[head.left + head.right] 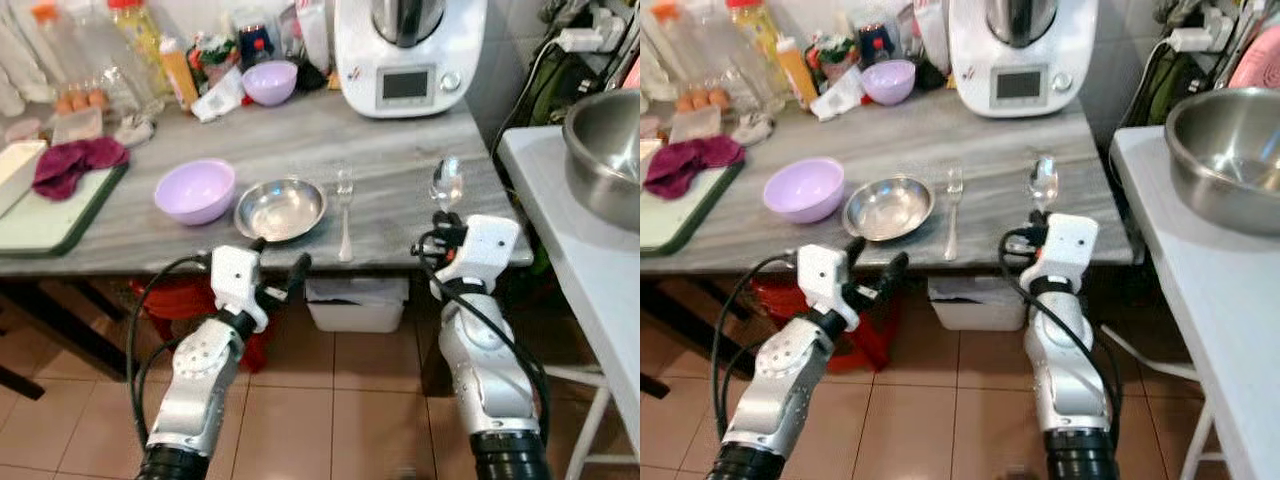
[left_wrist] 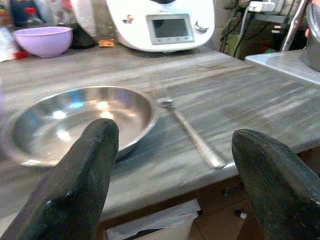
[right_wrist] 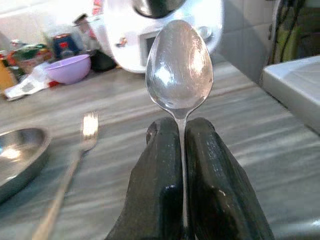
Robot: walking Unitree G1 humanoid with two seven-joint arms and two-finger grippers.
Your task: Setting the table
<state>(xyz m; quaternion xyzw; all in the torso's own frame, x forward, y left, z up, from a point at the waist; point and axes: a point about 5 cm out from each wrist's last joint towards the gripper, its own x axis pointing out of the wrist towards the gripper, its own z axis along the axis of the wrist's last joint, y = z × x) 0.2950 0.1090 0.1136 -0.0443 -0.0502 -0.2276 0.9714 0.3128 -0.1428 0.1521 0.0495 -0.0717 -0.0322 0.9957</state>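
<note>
A grey marble-patterned counter (image 1: 400,150) is seen carrying a white kitchen machine (image 1: 408,55) at its back and, on a separate white surface to the right, a large steel mixing bowl (image 1: 605,155) whose inside can be seen. Nearer the front edge, a lilac bowl (image 1: 195,190) and a shallow steel dish (image 1: 280,208) are set just beside each other, both empty; a second lilac bowl (image 1: 270,82) is placed at the back among bottles. A fork (image 1: 345,215) is laid just right of the steel dish, its handle toward the edge. The left gripper (image 1: 280,270) is held at the counter edge before the dish, its fingers (image 2: 75,185) spread wide and touching nothing. A spoon (image 3: 179,67) is clamped by its handle between the closed fingers of the right gripper (image 1: 447,222), bowl upward, over the counter well right of the fork.
</note>
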